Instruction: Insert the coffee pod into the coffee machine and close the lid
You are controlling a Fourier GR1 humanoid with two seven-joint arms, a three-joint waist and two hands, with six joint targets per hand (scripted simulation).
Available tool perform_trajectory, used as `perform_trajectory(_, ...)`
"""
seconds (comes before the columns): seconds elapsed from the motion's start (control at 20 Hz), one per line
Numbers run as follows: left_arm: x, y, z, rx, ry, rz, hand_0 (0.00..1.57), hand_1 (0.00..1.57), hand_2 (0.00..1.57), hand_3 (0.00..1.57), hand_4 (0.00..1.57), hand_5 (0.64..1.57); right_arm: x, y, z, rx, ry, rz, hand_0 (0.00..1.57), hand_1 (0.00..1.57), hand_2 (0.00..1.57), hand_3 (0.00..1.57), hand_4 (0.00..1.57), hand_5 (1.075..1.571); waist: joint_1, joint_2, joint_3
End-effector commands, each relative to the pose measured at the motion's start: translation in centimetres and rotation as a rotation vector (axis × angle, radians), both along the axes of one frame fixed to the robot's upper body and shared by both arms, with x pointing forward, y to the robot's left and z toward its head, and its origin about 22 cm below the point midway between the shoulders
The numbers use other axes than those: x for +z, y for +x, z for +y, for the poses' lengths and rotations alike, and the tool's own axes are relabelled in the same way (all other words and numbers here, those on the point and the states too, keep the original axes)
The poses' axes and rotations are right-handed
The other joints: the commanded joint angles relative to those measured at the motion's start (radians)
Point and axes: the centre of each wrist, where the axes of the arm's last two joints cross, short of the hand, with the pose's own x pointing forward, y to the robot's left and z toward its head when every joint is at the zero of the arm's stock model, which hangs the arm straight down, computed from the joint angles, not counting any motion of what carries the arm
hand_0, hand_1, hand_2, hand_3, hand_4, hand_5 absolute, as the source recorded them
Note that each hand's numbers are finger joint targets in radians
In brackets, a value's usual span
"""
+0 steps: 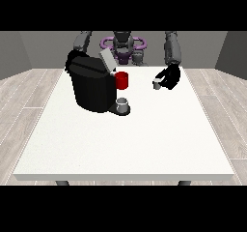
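A robot stands at the far side of a white tabletop [125, 139], its 2 arms reaching toward the viewer. On the tabletop's left part sits a black coffee machine [91, 88], bulky and rounded, with its grey lid [107, 60] tilted up and open. A red pod holder is fixed to the machine's right side, and a small grey cup [123, 104] rests on the machine's low base at the front. At the view's right, a black robot hand [170, 77] hovers above the tabletop, well apart from the machine, with its fingers curled around a small grey coffee pod [157, 84]. The robot hand at the view's left [71, 60] is mostly hidden behind the machine's top, so whether its fingers are apart or together cannot be told.
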Motion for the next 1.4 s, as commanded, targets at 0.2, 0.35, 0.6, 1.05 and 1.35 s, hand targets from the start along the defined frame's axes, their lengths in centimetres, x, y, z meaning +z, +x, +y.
perform_trajectory(0.2,7.0,3.8,-2.7,-0.124,-0.036,-0.064,1.24,1.24,1.33,1.32,0.53,1.571,-1.2,0.8,0.3,-0.003,-0.02,0.029,0.0,0.0,0.0,0.0,0.49,1.571,0.02,-0.026,-0.0002)
perform_trajectory(0.35,8.4,4.3,-3.5,-0.161,-0.008,-0.064,1.23,1.23,1.32,1.29,0.57,1.571,-1.4,1.0,0.3,0.019,-0.009,0.061,0.0,0.0,0.0,0.0,0.44,1.571,0.015,-0.052,-0.0002)
perform_trajectory(0.6,12.2,5.6,-4.1,-0.159,-0.028,-0.09,1.25,1.25,1.33,1.28,0.54,1.571,-1.3,1.3,0.9,0.018,-0.002,0.012,0.0,0.0,0.0,0.0,0.5,1.571,-0.009,-0.038,-0.0003)
perform_trajectory(1.05,16.8,6.9,-3.4,-0.07,-0.021,-0.205,1.02,1.02,1.21,1.23,0.5,1.571,0.8,0.7,4.8,0.112,0.003,-0.063,0.0,0.0,0.0,0.0,0.52,1.571,-0.116,0.007,-0.0004)
perform_trajectory(1.35,19.9,7.7,-5.3,-0.075,-0.077,-0.208,1.26,1.26,1.29,1.22,0.47,1.571,2.0,1.9,3.6,0.089,-0.017,-0.079,0.0,0.0,0.0,0.0,0.51,1.571,-0.135,0.026,-0.0003)
